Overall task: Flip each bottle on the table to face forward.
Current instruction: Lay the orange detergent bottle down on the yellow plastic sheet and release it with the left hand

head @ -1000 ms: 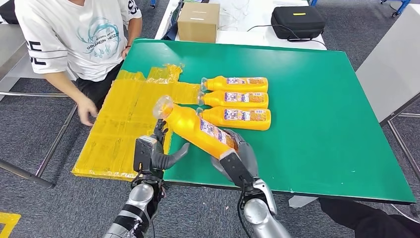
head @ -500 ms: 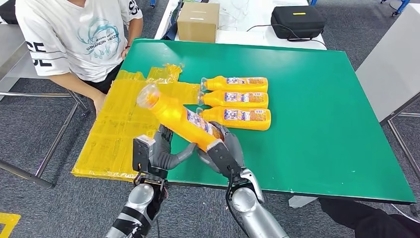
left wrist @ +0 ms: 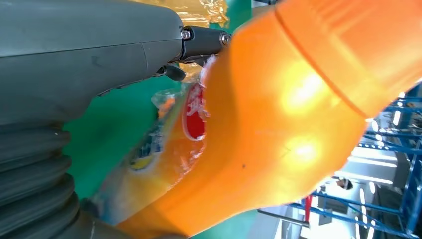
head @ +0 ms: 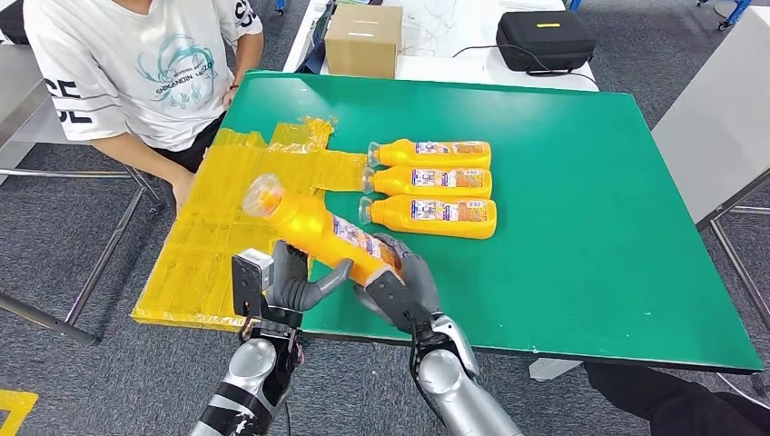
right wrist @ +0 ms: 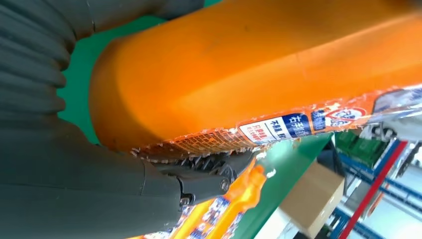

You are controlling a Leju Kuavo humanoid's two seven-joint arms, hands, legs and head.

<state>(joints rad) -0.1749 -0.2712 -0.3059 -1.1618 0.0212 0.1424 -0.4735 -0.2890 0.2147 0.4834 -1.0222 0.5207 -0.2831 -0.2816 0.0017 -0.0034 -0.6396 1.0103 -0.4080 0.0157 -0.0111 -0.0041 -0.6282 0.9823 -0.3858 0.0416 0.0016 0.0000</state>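
Bottle (head: pixel 313 227): you've swung it left, off the table (head: pixel 590 227).
Right hand (head: pixel 399 289): grips its base.
Left hand (head: pixel 286 283): cups beneath; handover underway.

Green table (head: pixel 581 227): right half lay bare, open to a hand from the near and right edges. Centre: three bottles (head: pixel 434 181) lay side by side, touching, caps leftward, blocking passage there. Left: yellow sheet (head: pixel 227 227) covered the table's left edge, flat. Near edge: the raised bottle (head: pixel 313 227), tilted, stood above the left hand (head: pixel 291 282) and right hand (head: pixel 399 286). Far left: a person (head: pixel 136 64) sat close beside the sheet.
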